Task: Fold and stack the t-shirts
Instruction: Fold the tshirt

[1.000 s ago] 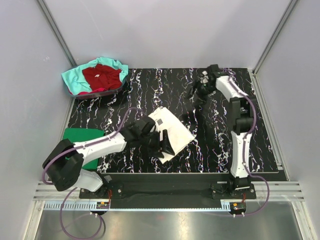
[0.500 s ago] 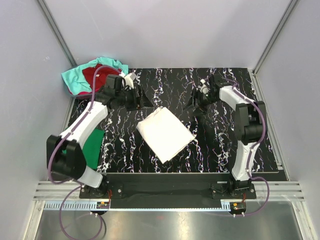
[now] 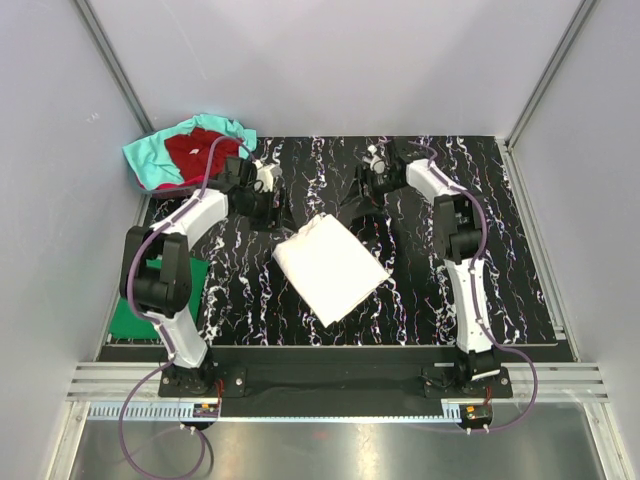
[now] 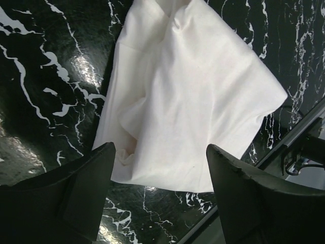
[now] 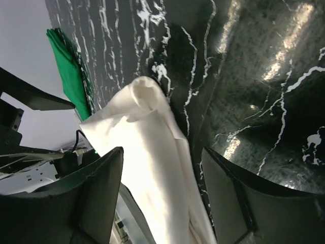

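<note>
Black marble-patterned table [image 3: 430,260] carries the folded white cloth t-shirt [image 3: 330,265] at centre, unheld. Crumpled teal and dark red t-shirts [image 3: 190,150] lie far left; a folded green t-shirt [image 3: 128,318] lies near left. Left gripper [image 4: 160,152] has lifted off the white shirt and swung rearward, jaws apart, empty. Right gripper [image 5: 162,152], likewise spread and empty, has shifted left. Judgement: fold complete; stacking pending.

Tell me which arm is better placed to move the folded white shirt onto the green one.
Left, probably: the green shirt lies on its side, and its open fingers hover near the white shirt.
</note>
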Available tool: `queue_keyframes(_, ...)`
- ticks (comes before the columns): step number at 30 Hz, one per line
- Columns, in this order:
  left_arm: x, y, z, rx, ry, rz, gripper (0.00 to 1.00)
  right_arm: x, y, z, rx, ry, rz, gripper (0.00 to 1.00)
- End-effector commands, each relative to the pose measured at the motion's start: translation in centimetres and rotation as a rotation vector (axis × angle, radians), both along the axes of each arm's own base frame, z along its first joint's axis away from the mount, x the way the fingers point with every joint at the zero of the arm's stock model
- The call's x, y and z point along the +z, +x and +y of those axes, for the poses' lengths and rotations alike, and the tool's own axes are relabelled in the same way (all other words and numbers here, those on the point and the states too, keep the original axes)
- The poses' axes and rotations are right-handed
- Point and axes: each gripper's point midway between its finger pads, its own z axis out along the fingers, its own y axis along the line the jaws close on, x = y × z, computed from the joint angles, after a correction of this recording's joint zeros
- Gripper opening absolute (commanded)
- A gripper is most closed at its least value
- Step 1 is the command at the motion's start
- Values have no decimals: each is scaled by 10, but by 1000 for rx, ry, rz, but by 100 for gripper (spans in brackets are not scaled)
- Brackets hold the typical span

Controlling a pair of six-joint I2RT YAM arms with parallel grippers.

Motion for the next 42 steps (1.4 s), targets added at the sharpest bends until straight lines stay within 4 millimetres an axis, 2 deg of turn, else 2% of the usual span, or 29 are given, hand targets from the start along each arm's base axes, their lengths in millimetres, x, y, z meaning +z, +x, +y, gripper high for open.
queue_keyframes(1,-5,8,6,-47,16,-41,76,7,-8,16,59,41,5,70)
queue_keyframes(7,-20,-11,3,-71,-20,21,73,1,-16,35,105,76,16,67)
queue_keyframes(13,-22,-23,2,-56,-45,51,72,4,-25,48,139,139,41,63)
queue_keyframes(20,-30,-37,7,-42,-31,88,68,4,-21,52,121,154,43,51)
queue_keyframes(23,-37,-44,12,-20,-12,107,67,4,-20,55,114,170,44,49)
queue_keyframes(25,-41,-48,14,-14,-12,120,66,2,-20,54,114,171,50,50)
queue_keyframes(27,-42,-50,16,-1,-10,126,66,-1,-23,53,122,163,52,57)
queue_keyframes(30,-43,-51,17,-1,-13,128,67,-2,-28,55,140,165,47,62)
queue_keyframes(36,-40,-52,16,-3,-21,128,67,-8,-42,70,187,175,71,61)
queue_keyframes(39,-40,-51,16,1,-15,131,65,-9,-42,74,190,174,68,58)
queue_keyframes(42,-39,-51,17,10,-10,126,61,-3,-36,75,168,171,43,46)
